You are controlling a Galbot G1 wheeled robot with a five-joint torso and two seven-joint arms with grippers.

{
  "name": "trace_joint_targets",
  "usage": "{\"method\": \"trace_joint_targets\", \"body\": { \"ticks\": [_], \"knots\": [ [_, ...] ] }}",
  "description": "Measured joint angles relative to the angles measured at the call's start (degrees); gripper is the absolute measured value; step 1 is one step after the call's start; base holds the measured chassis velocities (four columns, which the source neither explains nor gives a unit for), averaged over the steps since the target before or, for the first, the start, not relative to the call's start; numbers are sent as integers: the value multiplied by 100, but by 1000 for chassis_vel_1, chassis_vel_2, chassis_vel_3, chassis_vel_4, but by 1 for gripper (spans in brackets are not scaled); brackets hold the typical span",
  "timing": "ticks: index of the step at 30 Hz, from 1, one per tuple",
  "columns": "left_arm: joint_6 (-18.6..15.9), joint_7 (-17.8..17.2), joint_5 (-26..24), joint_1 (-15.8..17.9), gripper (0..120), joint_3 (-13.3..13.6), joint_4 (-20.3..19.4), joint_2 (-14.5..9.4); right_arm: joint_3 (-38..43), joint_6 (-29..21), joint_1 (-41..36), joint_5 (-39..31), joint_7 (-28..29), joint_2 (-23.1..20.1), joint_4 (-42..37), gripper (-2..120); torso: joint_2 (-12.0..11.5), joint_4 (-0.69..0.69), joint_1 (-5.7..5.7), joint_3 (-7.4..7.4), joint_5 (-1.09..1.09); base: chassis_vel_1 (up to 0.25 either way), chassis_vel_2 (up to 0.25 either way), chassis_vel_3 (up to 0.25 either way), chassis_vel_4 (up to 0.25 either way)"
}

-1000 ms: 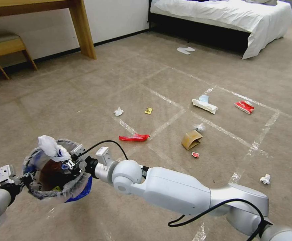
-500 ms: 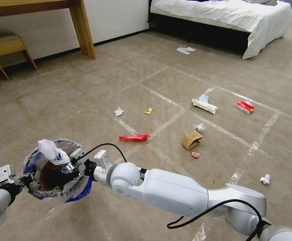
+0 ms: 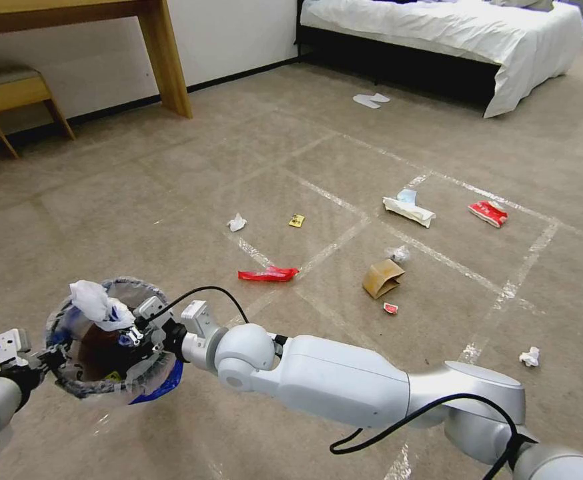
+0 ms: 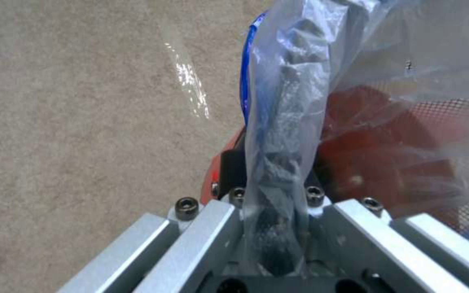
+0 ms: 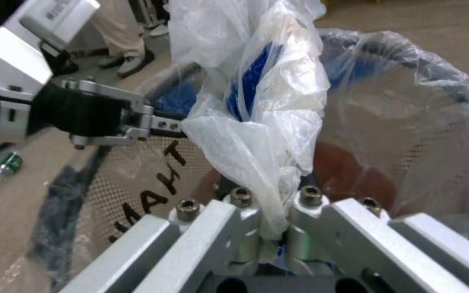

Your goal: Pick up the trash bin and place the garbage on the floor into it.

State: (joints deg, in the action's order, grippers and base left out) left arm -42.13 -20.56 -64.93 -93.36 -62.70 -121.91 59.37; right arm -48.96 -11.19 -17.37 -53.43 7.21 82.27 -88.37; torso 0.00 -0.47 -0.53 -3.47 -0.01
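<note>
Carpeted floor (image 3: pixel 171 173) scattered with garbage (image 3: pixel 381 277), trash bin (image 3: pixel 98 347) held above it between both arms, left gripper (image 4: pixel 270 203) clenched on its bagged rim, right gripper (image 5: pixel 275 203) seemingly pinching white plastic (image 5: pixel 256 122) over the bin

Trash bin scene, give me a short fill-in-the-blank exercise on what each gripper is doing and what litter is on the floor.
1. The left gripper holds the trash bin by its ____.
2. The right gripper has its fingers shut on a crumpled white ____ bag above the bin's opening.
3. On the carpet, the brown paper bag lies to the robot's ____ of the red wrapper strip.
4. The bin's body is made of ____.

Missing words: rim; plastic; right; mesh
</note>
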Motion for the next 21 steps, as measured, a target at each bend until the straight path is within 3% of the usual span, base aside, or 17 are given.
{"method": "trace_joint_targets", "body": {
  "ticks": [3,5,21],
  "knots": [
    [0,0,0,0,0,0,0,0,-3,7,3,6,2,8,20,7,0,0,0,0,0,0,0,0,0],
    [0,0,0,-1,0,-2,-16,9,-12,29,44,31,37,60,123,22,0,0,0,0,0,0,0,0,0],
    [0,19,-2,-16,0,-46,-18,28,-44,57,131,63,85,186,263,76,0,0,0,0,0,0,0,0,0]
  ]
}}
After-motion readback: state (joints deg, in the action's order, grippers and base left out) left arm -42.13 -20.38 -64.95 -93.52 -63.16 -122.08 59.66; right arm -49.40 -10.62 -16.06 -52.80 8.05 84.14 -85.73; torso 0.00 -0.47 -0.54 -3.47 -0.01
